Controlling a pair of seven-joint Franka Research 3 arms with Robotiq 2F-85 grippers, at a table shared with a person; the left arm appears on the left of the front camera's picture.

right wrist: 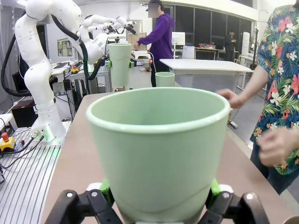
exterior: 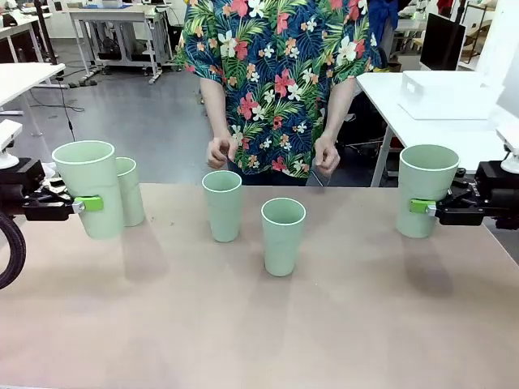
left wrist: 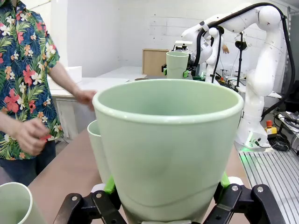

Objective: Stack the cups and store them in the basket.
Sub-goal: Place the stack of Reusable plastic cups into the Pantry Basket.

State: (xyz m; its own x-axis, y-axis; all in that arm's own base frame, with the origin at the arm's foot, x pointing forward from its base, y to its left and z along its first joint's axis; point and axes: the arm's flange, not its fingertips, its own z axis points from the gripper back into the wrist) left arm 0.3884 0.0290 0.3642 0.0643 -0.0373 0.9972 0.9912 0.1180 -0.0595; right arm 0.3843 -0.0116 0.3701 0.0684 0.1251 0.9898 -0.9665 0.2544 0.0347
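Several mint green cups are on the brown table. My left gripper (exterior: 91, 203) is shut on one cup (exterior: 87, 188) at the far left, which looms large in the left wrist view (left wrist: 168, 144). Another cup (exterior: 130, 191) stands close behind it. My right gripper (exterior: 422, 207) is shut on a cup (exterior: 426, 188) at the far right, seen close in the right wrist view (right wrist: 159, 144). Two free cups stand upright mid-table, one (exterior: 222, 205) farther back and one (exterior: 283, 236) nearer. The white basket (exterior: 448, 95) sits on a side table at the back right.
A person in a flowered shirt stands at the far edge, with both hands (exterior: 220, 151) (exterior: 327, 155) held above the table's edge. The white side table (exterior: 454, 134) borders the far right corner. The near half of the table (exterior: 259, 332) is open.
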